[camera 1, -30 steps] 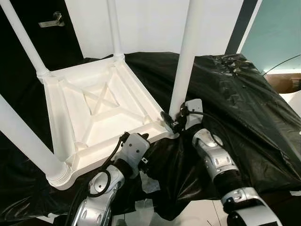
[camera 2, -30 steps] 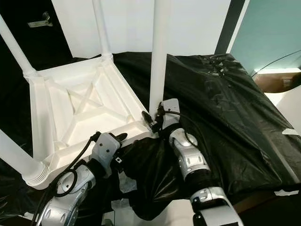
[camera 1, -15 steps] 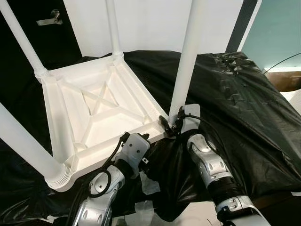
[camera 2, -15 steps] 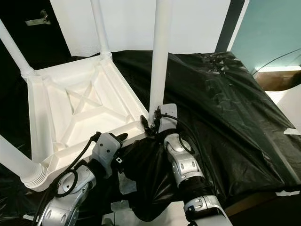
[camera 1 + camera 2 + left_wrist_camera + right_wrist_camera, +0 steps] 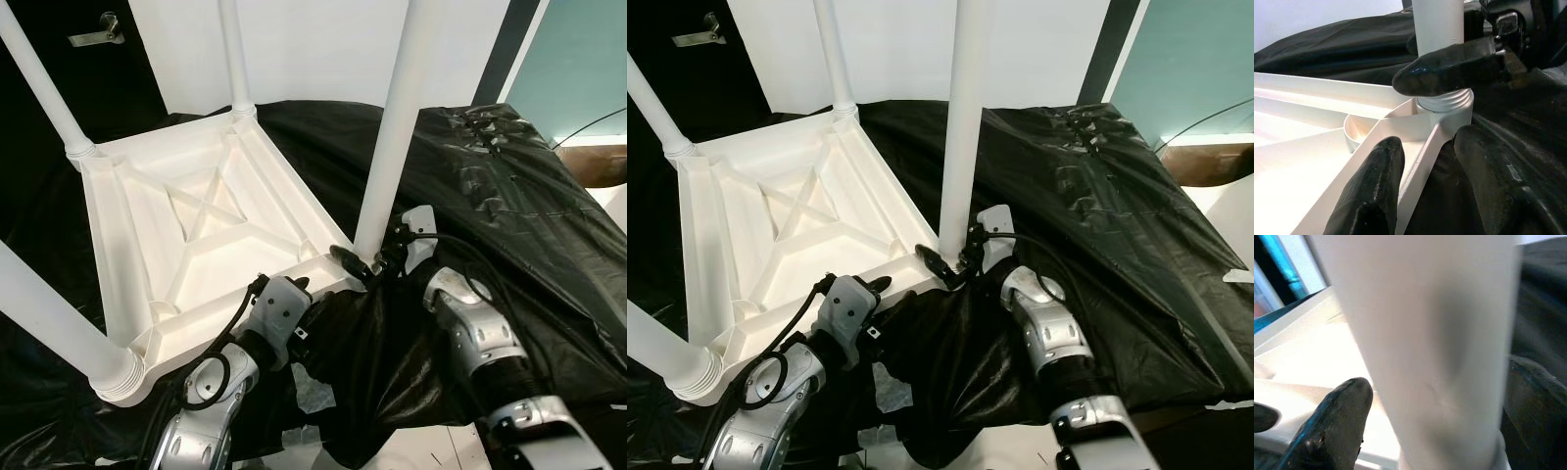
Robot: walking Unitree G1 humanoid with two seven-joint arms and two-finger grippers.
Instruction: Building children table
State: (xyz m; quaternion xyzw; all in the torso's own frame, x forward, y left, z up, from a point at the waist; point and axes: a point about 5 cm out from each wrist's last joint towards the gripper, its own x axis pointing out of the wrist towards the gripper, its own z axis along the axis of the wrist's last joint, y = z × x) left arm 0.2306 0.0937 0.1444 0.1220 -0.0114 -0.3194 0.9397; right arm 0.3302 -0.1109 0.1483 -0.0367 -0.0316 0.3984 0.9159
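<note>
Right hand (image 5: 955, 264) apparently clasps table leg (image 5: 962, 127).

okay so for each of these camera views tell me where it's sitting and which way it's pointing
Left and right eye views: on the head, looking forward and down at the upturned white table on black sheeting; both silver arms show.
Left wrist view: along the left gripper, its fingers straddling the table's rim.
Right wrist view: along the right gripper, fingers either side of the near leg.
Shared: that leg's threaded base.
</note>
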